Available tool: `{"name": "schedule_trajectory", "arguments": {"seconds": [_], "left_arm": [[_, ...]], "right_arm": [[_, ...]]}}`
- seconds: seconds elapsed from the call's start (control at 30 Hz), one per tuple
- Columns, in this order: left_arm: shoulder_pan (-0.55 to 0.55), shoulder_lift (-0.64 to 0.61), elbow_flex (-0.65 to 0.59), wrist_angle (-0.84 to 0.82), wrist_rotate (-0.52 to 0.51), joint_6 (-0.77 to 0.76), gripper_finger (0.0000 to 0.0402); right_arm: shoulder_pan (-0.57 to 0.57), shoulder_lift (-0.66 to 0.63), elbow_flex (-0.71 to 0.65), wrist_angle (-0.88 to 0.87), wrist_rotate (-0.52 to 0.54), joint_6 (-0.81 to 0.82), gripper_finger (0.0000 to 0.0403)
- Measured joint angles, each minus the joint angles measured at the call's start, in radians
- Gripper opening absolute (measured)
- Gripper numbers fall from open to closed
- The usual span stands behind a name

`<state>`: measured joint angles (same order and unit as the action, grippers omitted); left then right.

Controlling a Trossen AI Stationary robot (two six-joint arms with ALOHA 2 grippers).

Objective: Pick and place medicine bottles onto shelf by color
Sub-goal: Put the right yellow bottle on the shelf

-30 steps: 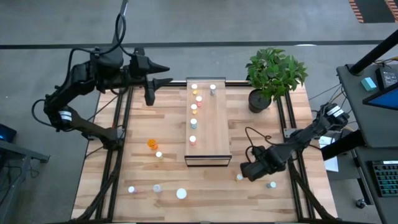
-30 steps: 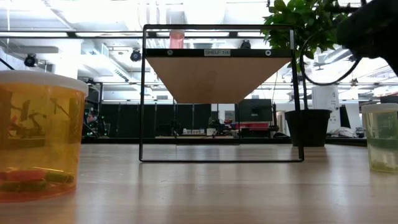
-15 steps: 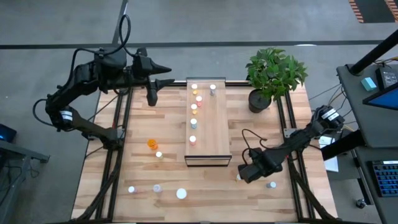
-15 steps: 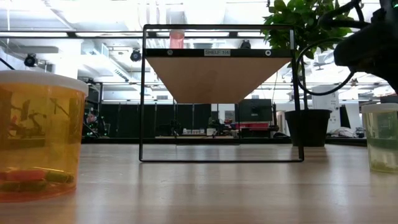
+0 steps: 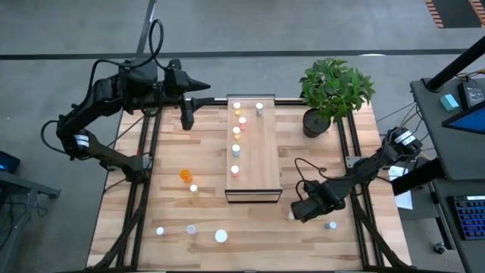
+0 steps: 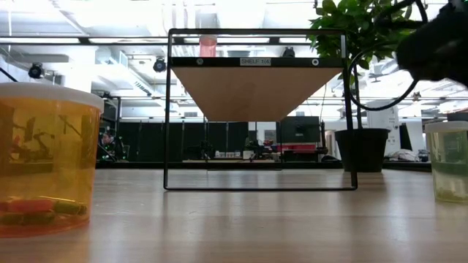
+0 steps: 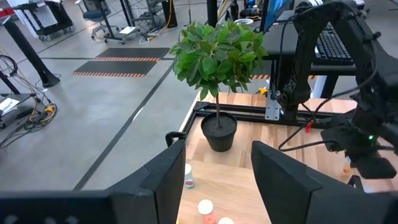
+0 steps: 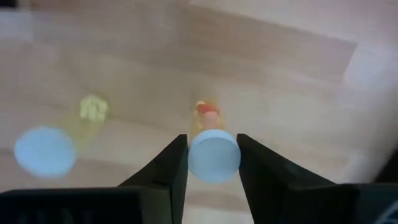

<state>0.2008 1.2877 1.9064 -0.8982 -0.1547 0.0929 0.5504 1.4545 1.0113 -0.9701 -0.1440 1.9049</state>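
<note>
The shelf (image 5: 254, 163), a light-wood board in a dark frame, stands mid-table with several white-capped bottles (image 5: 236, 130) in a row on it. My right gripper (image 5: 297, 214) is down at a small white-capped bottle (image 5: 291, 216) with orange pills, right of the shelf's near end. It is shut on that bottle's cap (image 8: 213, 155). My left gripper (image 5: 188, 115) is open and empty in the air at the far left, beside the shelf's far end. Other bottles stand on the table: an orange one (image 5: 185, 175), a larger white-capped one (image 5: 220, 236) and one near the right gripper (image 5: 330, 224). My right gripper has the bottle's white cap (image 8: 213, 155) between its two fingers (image 8: 171, 168), one on each side of it. The fingers come from above, pointing down. In the high view the bottle stands where it stood on the table; I cannot tell whether it is lifted.
A potted green plant (image 5: 333, 91) stands at the far right corner. More small bottles (image 5: 160, 230) stand near the front left edge. A yellow bottle (image 8: 45, 149) stands close beside the held one. In the low view, an orange bottle (image 6: 44, 157) and a pale one (image 6: 447, 161) stand close.
My right gripper has gone a little toward the table's near edge and left, down over the small bottle, which has stayed in place. My left gripper has hardly moved.
</note>
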Motion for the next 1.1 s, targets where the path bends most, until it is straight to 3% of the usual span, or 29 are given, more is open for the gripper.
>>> {"name": "schedule_trajectory", "arguments": {"seconds": [0.2, 0.43, 0.57, 0.87, 1.1], "left_arm": [[0.000, 0.008, 0.000, 0.001, 0.000, 0.000, 0.0167], [0.000, 0.014, -0.001, 0.000, 0.001, 0.000, 0.0167], [-0.001, 0.014, -0.002, 0.000, 0.007, -0.006, 0.0167], [-0.001, 0.014, -0.002, 0.000, 0.011, -0.009, 0.0167], [-0.001, 0.012, -0.002, 0.000, 0.014, -0.035, 0.0167]], "right_arm": [[-0.005, -0.124, 0.112, -0.154, -0.068, -0.062, 0.0118], [-0.038, -0.214, 0.383, -0.299, -0.058, -0.115, 0.0112], [-0.101, -0.159, 0.538, -0.354, 0.018, -0.227, 0.0111], [-0.306, 0.086, 0.862, -0.599, 0.049, -0.669, 0.0111], [-0.502, 0.216, 1.031, -0.598, 0.098, -1.062, 0.0110]]}}
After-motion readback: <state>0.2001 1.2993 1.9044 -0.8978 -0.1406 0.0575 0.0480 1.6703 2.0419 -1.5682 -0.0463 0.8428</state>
